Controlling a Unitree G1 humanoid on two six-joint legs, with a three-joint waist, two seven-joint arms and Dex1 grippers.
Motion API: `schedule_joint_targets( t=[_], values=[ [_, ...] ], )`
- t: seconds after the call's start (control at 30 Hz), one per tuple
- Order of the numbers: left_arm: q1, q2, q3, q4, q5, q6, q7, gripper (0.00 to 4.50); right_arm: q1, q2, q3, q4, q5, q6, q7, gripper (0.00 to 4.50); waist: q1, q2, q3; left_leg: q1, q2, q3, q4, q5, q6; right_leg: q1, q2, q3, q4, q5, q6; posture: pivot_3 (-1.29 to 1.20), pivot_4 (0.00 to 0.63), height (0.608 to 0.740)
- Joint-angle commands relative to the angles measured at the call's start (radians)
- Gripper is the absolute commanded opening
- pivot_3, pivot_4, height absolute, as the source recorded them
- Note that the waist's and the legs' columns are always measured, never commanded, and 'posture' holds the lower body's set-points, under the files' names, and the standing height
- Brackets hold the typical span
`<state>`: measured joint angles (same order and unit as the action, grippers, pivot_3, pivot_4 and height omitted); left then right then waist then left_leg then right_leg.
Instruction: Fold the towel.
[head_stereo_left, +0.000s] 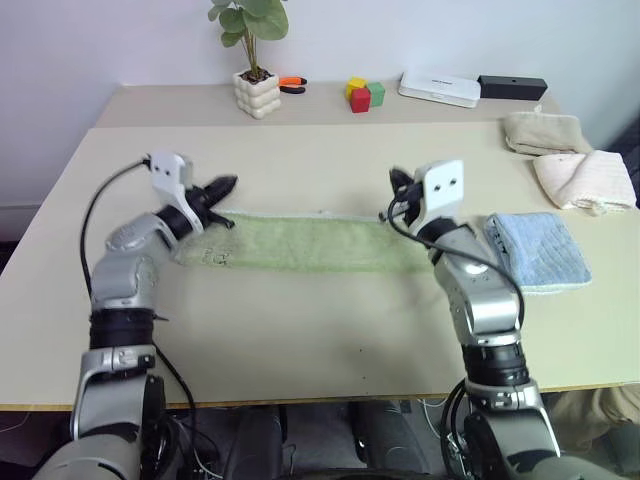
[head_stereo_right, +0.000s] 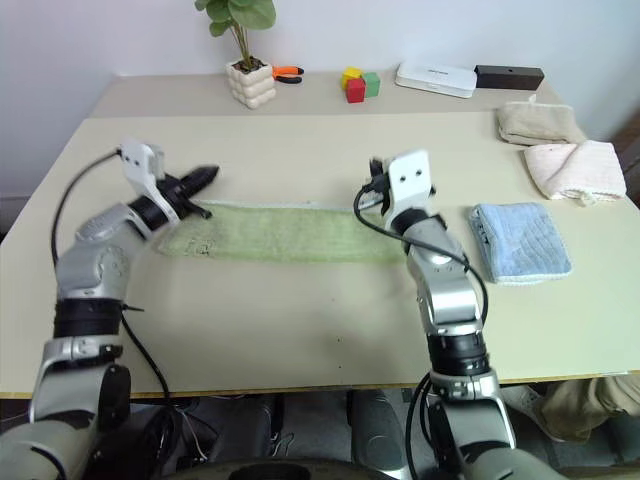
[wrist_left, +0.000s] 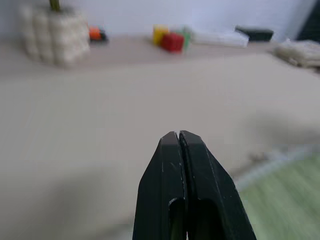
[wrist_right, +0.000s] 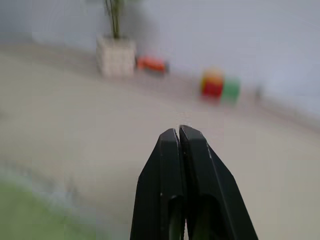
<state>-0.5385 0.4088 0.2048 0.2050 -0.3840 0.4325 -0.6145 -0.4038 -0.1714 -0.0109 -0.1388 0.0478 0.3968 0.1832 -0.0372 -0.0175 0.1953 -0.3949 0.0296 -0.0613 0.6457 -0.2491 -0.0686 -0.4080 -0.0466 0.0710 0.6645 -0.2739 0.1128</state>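
Towel (head_stereo_left: 300, 243) judged soft, light, limp; likely to sag and slide, so best pinched at far corners through the stitched edge. Looked pale green, terry, already a long narrow strip, lay flat mid-counter (head_stereo_left: 300, 330). Left pincer (head_stereo_left: 224, 186) at its 9 o'clock end, right pincer (head_stereo_left: 397, 180) toward 3 o'clock; both closed, empty.

- Light-green towel (head_stereo_left: 300, 243): right end hidden behind the right arm; left end partly covered by the left gripper (head_stereo_left: 222, 187). Neither gripper pinches cloth.
- Towel in the left wrist view: blurred green patch, cut off by the picture's edge.
- Right gripper (wrist_right: 179, 131): fingertips hidden behind its camera housing in the head views.
- Potted plant (head_stereo_left: 256, 60): top cut off.
- Bench (head_stereo_left: 330, 330): near corners cut off.
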Motion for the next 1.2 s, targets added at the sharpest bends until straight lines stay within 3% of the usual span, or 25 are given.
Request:
schedule_joint_targets(
  t=[0.03,0.2,0.37,0.53,0.57,0.67,0.87,0.9,0.93,1.1,1.2],
  values=[
    [0.001,-0.097,-0.004,-0.044,0.008,-0.018,0.131,0.0,0.044,0.075,0.007,-0.023,-0.024,0.019,-0.101,0.04,0.003,-0.001,0.0,0.0,0.0,0.0,0.0,0.0,0.0,0.0,0.0,0.0,0.0,0.0,0.0,0.0,0.15,0.74],
    [0.052,-0.141,-0.034,0.042,0.068,-0.057,0.182,0.0,0.103,0.073,0.043,0.126,-0.1,-0.091,-0.145,0.04,-0.011,-0.001,-0.001,0.002,0.0,0.0,-0.001,0.0,0.0,0.001,0.001,0.0,-0.001,0.0,0.0,0.0,0.15,0.74],
    [0.095,-0.058,0.001,0.153,0.086,-0.133,0.138,0.0,0.144,-0.014,-0.023,0.213,-0.116,-0.168,-0.159,0.04,-0.012,-0.001,-0.002,0.004,0.001,0.0,-0.003,0.0,0.0,0.002,0.002,0.0,-0.001,0.0,0.0,0.0,0.15,0.74],
    [0.081,0.027,0.025,0.247,0.092,-0.208,0.101,0.0,0.163,-0.102,-0.073,0.239,-0.07,-0.238,-0.08,0.04,-0.008,-0.001,-0.002,0.005,0.0,0.0,-0.003,0.0,0.0,0.003,0.002,0.0,-0.002,0.0,0.0,0.0,0.15,0.74],
    [0.079,0.037,0.026,0.248,0.088,-0.216,0.089,0.0,0.167,-0.111,-0.091,0.234,-0.034,-0.246,-0.046,0.27,-0.009,-0.001,-0.002,0.005,0.0,0.0,-0.003,0.0,0.0,0.003,0.002,0.0,-0.002,0.0,0.0,0.0,0.15,0.74],
    [0.078,0.05,0.018,0.217,0.065,-0.218,0.025,0.87,0.165,-0.121,-0.117,0.203,0.016,-0.226,-0.004,1.33,-0.009,-0.001,-0.002,0.004,0.001,0.0,-0.003,0.0,0.0,0.003,0.002,0.0,-0.002,0.0,0.0,0.0,0.15,0.74],
    [0.081,0.074,0.019,0.092,0.004,-0.142,-0.058,3.91,0.185,-0.157,-0.197,0.029,0.141,-0.111,0.069,4.37,-0.007,-0.001,-0.001,0.003,0.001,0.0,-0.003,0.0,0.0,0.002,0.001,0.0,-0.002,0.0,0.0,0.0,0.15,0.74],
    [0.093,0.087,0.015,0.062,-0.018,-0.111,-0.098,4.35,0.196,-0.157,-0.226,-0.012,0.187,-0.069,0.075,4.5,-0.007,-0.001,-0.001,0.003,0.001,0.0,-0.003,0.0,0.0,0.002,0.001,0.0,-0.002,0.0,0.0,0.0,0.15,0.74],
    [0.11,0.106,0.007,0.025,-0.043,-0.074,-0.145,4.47,0.217,-0.16,-0.264,-0.069,0.25,-0.003,0.081,4.5,-0.007,-0.001,-0.001,0.003,0.001,0.0,-0.003,0.0,0.0,0.002,0.001,0.0,-0.002,0.0,0.0,0.0,0.15,0.74],
    [0.136,0.175,-0.008,-0.04,-0.084,-0.038,-0.289,4.47,0.281,-0.101,-0.434,-0.341,0.607,0.344,-0.045,4.5,-0.006,-0.001,-0.001,0.003,0.001,0.0,-0.005,0.0,0.0,0.002,0.001,0.0,-0.003,-0.001,0.0,0.0,0.15,0.74],
    [0.119,0.197,-0.016,-0.052,-0.042,-0.211,-0.367,4.47,0.334,-0.031,-0.497,-0.473,0.777,0.512,-0.218,4.5,-0.006,-0.001,-0.001,0.003,0.001,0.0,-0.005,0.0,0.0,0.002,0.002,0.0,-0.003,-0.001,-0.001,0.0,0.15,0.74]
  ],
)
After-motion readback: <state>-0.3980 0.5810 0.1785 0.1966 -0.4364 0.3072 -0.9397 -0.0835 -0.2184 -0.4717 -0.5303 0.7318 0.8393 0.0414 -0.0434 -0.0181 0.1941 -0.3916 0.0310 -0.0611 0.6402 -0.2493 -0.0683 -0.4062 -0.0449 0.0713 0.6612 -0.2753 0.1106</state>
